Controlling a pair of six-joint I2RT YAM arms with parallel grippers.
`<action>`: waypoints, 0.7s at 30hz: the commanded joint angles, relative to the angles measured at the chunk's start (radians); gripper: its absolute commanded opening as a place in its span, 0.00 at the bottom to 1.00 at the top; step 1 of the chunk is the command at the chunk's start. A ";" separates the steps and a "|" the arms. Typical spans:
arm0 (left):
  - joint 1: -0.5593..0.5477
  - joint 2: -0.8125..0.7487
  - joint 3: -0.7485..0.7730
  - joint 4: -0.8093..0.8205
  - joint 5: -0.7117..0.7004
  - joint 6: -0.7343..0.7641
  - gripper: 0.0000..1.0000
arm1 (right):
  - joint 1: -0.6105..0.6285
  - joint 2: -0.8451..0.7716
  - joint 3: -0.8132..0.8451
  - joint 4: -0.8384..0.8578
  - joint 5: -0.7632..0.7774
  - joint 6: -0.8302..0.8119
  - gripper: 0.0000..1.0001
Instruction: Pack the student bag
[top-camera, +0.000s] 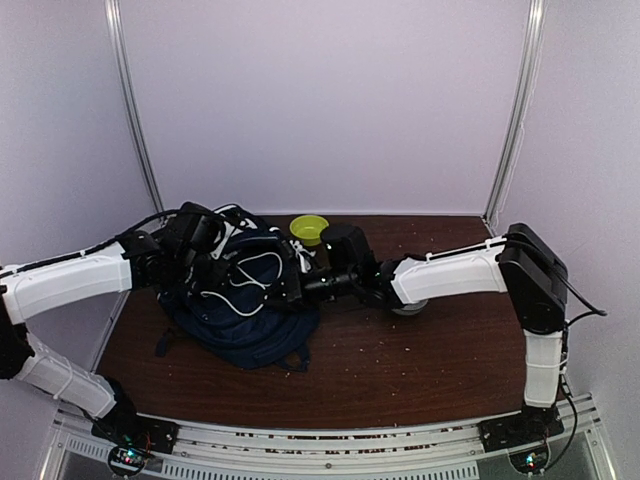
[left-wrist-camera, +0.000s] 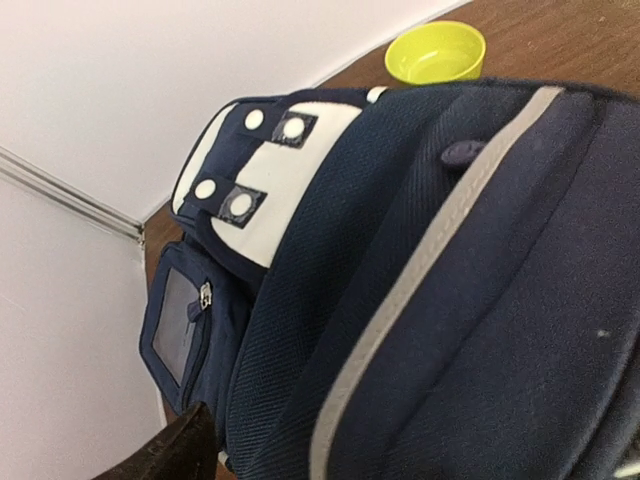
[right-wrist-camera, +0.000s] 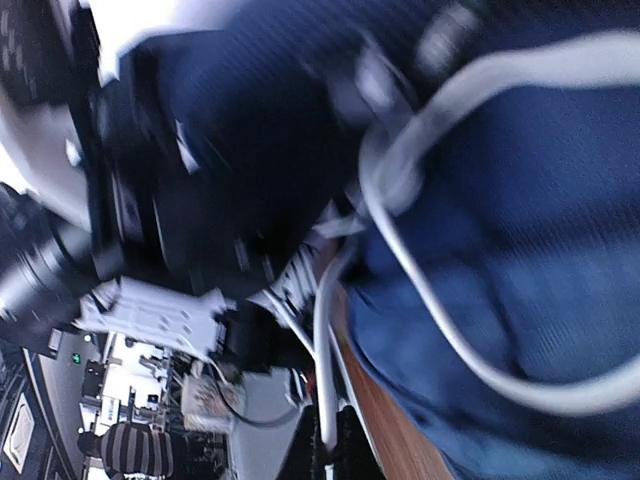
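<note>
The student bag (top-camera: 245, 310), navy blue with white trim, lies on the left half of the brown table (top-camera: 420, 370). My left gripper (top-camera: 222, 262) is at the bag's far upper side. In the left wrist view the bag (left-wrist-camera: 450, 300) fills the frame, its white patch panel (left-wrist-camera: 275, 190) lies at the upper left, and one dark finger (left-wrist-camera: 165, 455) shows far off at the lower left corner, so the jaws stand wide apart. My right gripper (top-camera: 296, 284) presses against the bag's right side by a white cord (right-wrist-camera: 440, 330). That view is blurred, its jaws look shut, and the white cord shows between them.
A yellow-green bowl (top-camera: 309, 229) (left-wrist-camera: 437, 50) stands just behind the bag near the back wall. A grey round object (top-camera: 410, 306) lies partly under my right forearm. White walls close the back and sides. Small crumbs dot the tabletop.
</note>
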 joint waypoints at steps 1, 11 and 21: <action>0.011 -0.076 0.036 0.036 0.187 0.060 0.84 | -0.010 0.079 0.179 0.143 0.031 0.132 0.00; -0.014 -0.169 0.022 -0.031 0.165 0.091 0.84 | -0.059 0.233 0.398 -0.034 0.287 0.129 0.00; -0.014 -0.064 0.038 -0.054 0.077 0.103 0.79 | -0.098 0.260 0.437 -0.029 0.498 0.141 0.00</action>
